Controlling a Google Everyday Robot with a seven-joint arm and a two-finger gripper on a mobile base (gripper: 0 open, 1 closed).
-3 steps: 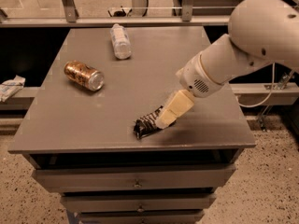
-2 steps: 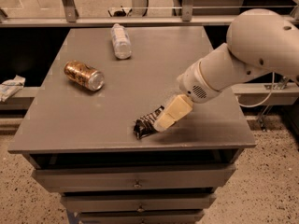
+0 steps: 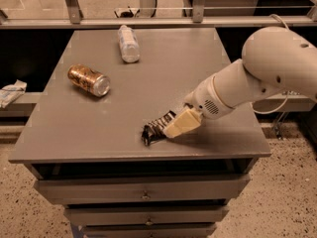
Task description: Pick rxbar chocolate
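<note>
**Gripper on the bar at the front edge of the cabinet**

The rxbar chocolate [image 3: 153,129] lies flat on the grey cabinet top [image 3: 99,128], low in the frame just right of centre and close to the front edge. Its black wrapper runs on a slant from lower left to upper right. The gripper [image 3: 171,129] is down at the bar's upper-right end, covering it and seemingly touching it. The white arm [image 3: 237,86] reaches in from the right side of the frame. From where I stand, I cannot tell whether the gripper is clamped on the wrapper or only sitting over it.

I would say this is the grasping step: the reach looks finished and the bar is still on the surface. Next comes a firm hold on that end, then a straight lift. The wrapper looks glossy and thin, so it could slip or drag towards the edge.

The brown-gold drink can [image 3: 89,80] lies on its side at centre left. The clear plastic bottle [image 3: 129,43] lies near the back edge. Both are well apart from the bar.
</note>
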